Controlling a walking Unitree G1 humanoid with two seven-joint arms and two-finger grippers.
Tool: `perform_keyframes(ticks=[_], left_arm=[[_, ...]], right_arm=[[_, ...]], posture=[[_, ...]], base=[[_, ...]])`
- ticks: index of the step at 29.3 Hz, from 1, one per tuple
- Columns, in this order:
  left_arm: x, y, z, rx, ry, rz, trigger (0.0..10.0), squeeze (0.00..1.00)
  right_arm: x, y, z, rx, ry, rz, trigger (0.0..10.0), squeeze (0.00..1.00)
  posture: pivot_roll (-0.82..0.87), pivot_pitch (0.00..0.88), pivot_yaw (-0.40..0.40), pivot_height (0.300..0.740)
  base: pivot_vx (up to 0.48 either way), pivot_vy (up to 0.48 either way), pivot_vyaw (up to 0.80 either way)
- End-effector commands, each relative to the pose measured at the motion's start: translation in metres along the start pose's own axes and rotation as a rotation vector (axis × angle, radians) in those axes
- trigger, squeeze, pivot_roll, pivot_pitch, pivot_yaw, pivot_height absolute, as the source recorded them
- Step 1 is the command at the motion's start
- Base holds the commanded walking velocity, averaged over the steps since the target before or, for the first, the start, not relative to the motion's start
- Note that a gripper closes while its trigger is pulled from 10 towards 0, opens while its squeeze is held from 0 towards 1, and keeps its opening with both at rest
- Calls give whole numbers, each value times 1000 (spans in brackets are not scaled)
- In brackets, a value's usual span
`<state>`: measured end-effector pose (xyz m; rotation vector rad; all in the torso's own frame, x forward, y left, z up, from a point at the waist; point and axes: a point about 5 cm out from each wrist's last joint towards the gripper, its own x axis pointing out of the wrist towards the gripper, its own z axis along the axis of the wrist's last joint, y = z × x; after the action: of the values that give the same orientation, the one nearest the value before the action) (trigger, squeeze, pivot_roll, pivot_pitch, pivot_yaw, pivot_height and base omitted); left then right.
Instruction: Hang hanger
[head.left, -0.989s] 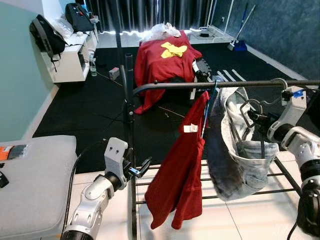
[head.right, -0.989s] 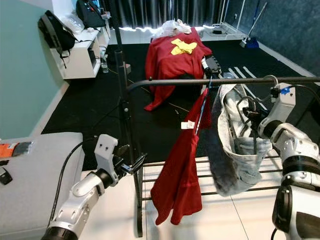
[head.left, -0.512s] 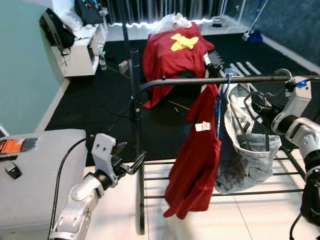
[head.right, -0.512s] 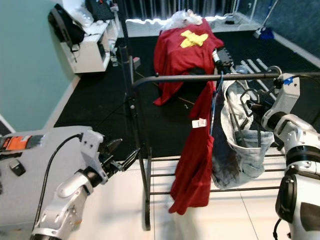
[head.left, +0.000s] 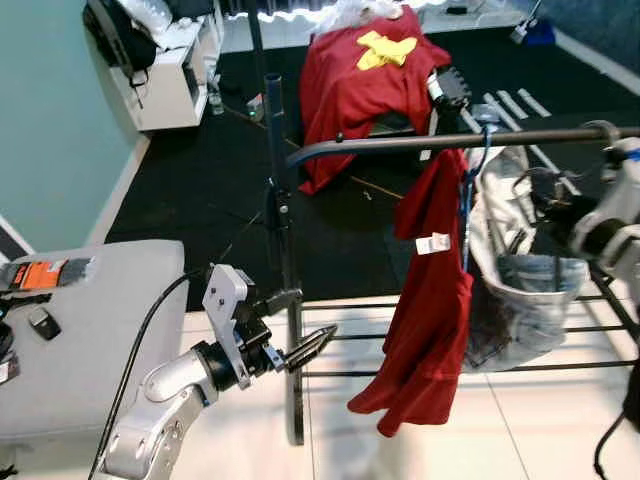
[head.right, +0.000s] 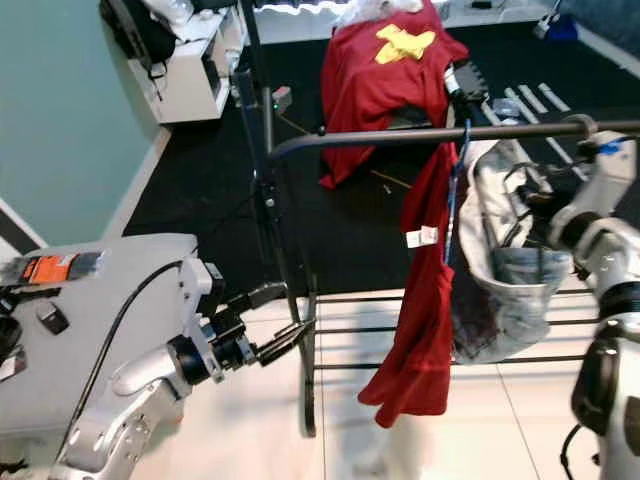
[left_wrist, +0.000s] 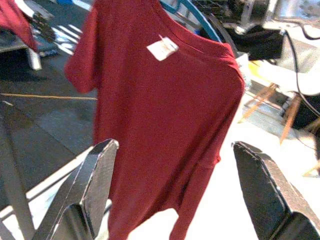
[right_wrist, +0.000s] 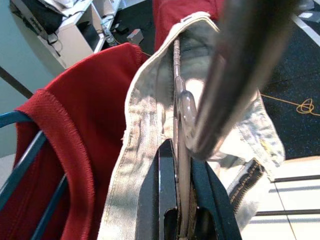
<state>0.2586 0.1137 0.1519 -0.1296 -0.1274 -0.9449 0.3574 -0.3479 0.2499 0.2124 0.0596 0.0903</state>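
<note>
Reaching up, right gripper (right_wrist: 182, 210) pinches hanger (right_wrist: 182, 150) beside rail (head.left: 450, 142)

My head cameras look down on the rack rail (head.left: 450, 141); both wrist cameras sit close, sharing the red shirt (left_wrist: 160, 115).

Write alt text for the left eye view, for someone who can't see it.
A red shirt and light jeans hang from a dark clothes rail, with the right tool up at the jeans. The left tool is open and raised low beside the rack's post. Behind, red cloth covers something on the black floor.
</note>
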Motion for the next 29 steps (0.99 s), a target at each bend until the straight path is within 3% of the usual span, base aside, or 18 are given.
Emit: perform_keyframes(ticks=[1, 3, 10, 14, 20, 29], left_arm=[[-3, -2, 2, -17, 11, -40, 10000, 0], [0, -5, 12, -59, -14, -117, 10000, 0], [2, -11, 21, -97, -31, -195, 10000, 0], [11, -18, 44, -127, -118, -276, 10000, 0], [18, -25, 58, -124, -153, -328, 10000, 0], [19, -26, 55, -118, -128, -300, 10000, 0]], right_arm=[[-4, -3, 14, 28, -46, 13, 10000, 0], [-15, -16, 18, -11, -39, -38, 10000, 0], [-24, -28, 21, -26, -41, -89, 10000, 0], [-34, -39, 26, -20, -61, -153, 10000, 0], [-39, -45, 26, -18, -59, -186, 10000, 0], [-40, -46, 26, -20, -57, -188, 10000, 0]], posture=[[92, 181, 101, 740], [100, 179, 112, 740], [99, 178, 113, 740], [86, 177, 108, 740], [84, 174, 103, 740], [82, 172, 100, 740]], base=[[0, 0, 0], [0, 0, 0], [0, 0, 0], [0, 0, 0], [0, 0, 0], [0, 0, 0]])
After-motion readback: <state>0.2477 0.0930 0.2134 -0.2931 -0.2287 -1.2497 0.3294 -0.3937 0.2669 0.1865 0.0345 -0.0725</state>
